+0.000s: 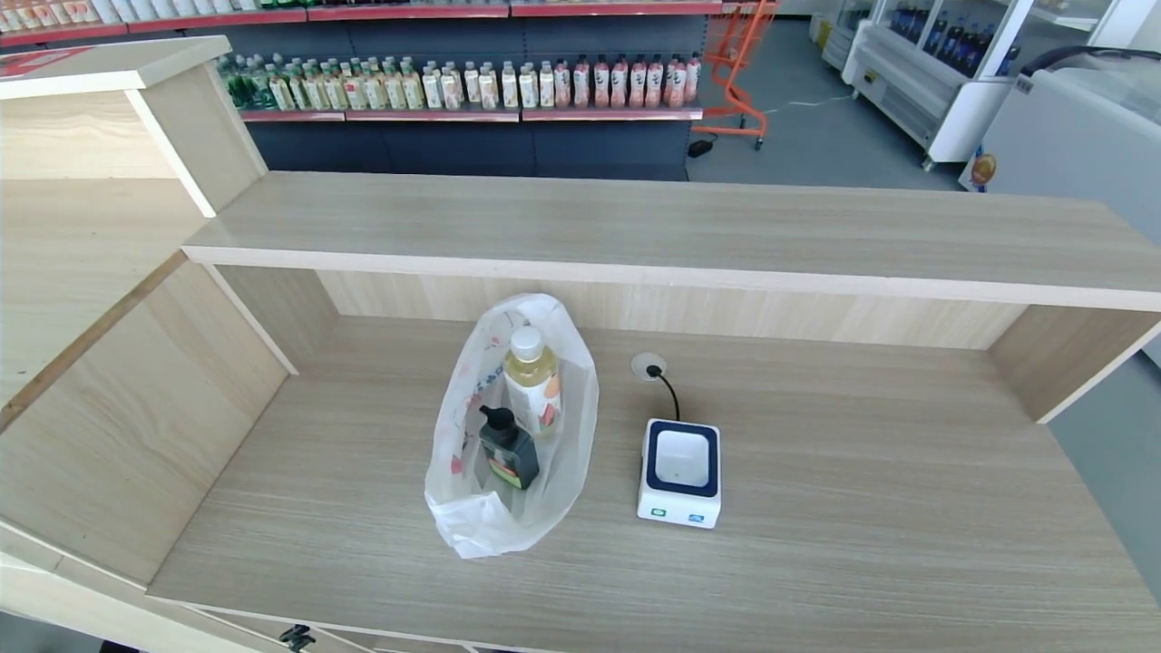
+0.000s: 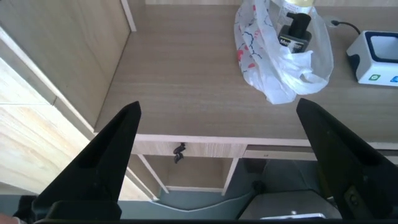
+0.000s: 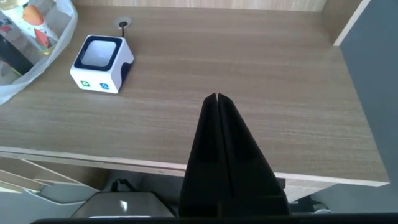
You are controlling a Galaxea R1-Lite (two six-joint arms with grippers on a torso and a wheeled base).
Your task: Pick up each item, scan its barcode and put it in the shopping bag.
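Wood-grain desk (image 1: 862,508) at a shop checkout: a translucent white plastic shopping bag (image 1: 481,531) stands left of a white-and-navy barcode scanner (image 1: 680,472), holding a white-capped bottle of yellow drink (image 1: 531,381) and a black pump bottle (image 1: 508,449). The left claw (image 2: 219,106) hangs wide open and empty off the desk's near edge, well short of the bag. The right claw (image 3: 216,96), pressed closed and empty, is well apart from the scanner.

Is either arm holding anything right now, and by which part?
Nothing is held. The left gripper has its jaws open and empty; the right gripper has its jaws shut on nothing. The drink bottle and pump bottle sit in the shopping bag.
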